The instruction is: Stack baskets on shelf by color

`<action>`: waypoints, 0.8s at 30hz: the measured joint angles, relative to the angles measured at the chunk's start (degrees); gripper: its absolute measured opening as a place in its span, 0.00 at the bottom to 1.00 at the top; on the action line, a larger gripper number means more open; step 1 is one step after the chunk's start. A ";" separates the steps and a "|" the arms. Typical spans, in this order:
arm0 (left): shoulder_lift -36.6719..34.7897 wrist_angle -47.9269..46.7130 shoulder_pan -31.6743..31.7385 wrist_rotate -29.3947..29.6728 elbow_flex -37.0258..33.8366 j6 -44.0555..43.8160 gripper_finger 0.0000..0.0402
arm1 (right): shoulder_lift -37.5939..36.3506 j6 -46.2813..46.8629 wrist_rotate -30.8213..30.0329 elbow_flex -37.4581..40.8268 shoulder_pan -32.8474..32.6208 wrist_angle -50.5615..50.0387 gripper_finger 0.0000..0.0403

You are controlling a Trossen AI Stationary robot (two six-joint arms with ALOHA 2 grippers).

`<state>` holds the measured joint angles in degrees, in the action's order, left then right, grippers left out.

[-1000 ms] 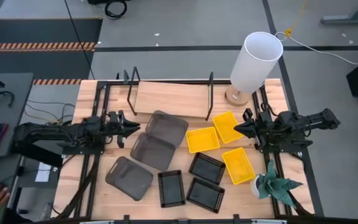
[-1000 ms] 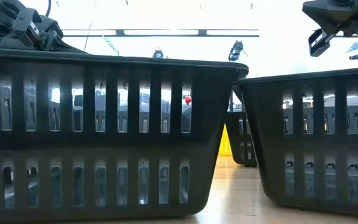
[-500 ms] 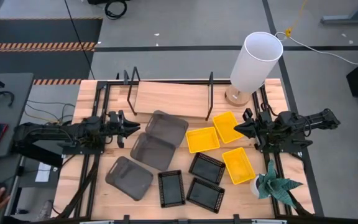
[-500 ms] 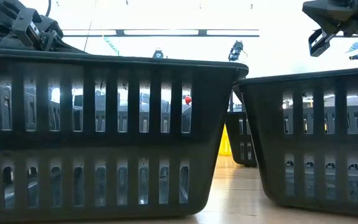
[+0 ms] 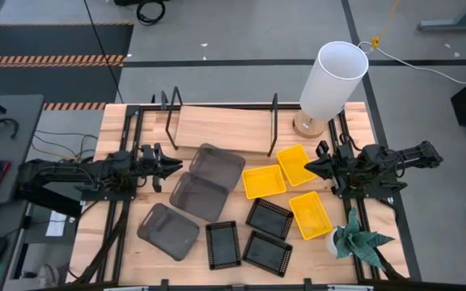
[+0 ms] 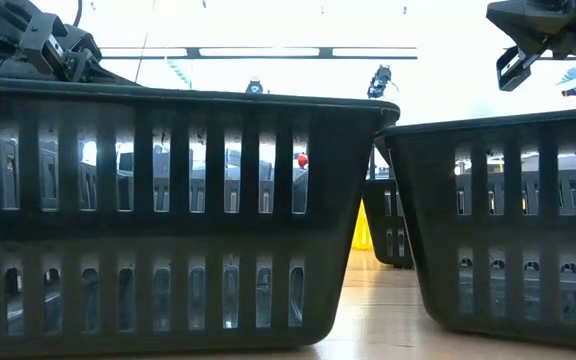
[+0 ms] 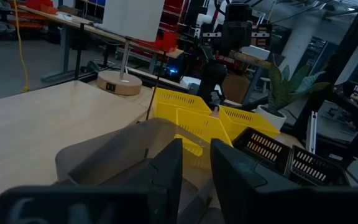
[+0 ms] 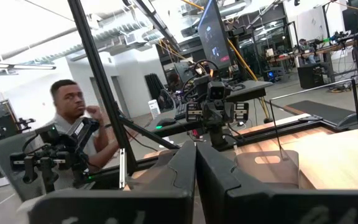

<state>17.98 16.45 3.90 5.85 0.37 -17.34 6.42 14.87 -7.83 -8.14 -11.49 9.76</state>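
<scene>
Baskets (image 5: 217, 196) loose in front of shelf (image 5: 221, 129); left gripper (image 5: 171, 168) left of it, narrowly parted; right gripper (image 5: 312, 166) right, nearly closed, both empty

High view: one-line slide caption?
Nine grey, black and yellow plastic baskets scattered before the bare light-wood shelf; left claw and right claw idle either side.

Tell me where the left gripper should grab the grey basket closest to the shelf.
Probably by the rim. The grey basket lies flat and open side up, its thin raised wall the only graspable edge. The left gripper waits just beside it, so coming down over the near-side wall, one finger inside and one outside, looks easiest.
</scene>
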 joint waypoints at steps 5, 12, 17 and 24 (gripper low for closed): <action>0.00 0.00 0.01 -0.01 0.02 0.02 0.21 | 0.00 0.00 0.00 0.00 -0.01 0.02 0.04; 0.00 -0.01 0.00 -0.01 0.02 0.01 0.22 | 0.02 0.00 0.00 0.00 -0.02 0.00 0.04; 0.00 -0.01 0.01 0.02 0.02 -0.01 0.23 | 0.00 0.00 0.01 0.00 -0.01 0.02 0.04; 0.00 -0.01 -0.02 0.01 0.02 0.02 0.23 | 0.01 0.00 0.02 0.00 -0.01 0.00 0.04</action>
<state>17.98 16.44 3.88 5.86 0.38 -17.32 6.43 14.87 -7.81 -8.14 -11.50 9.76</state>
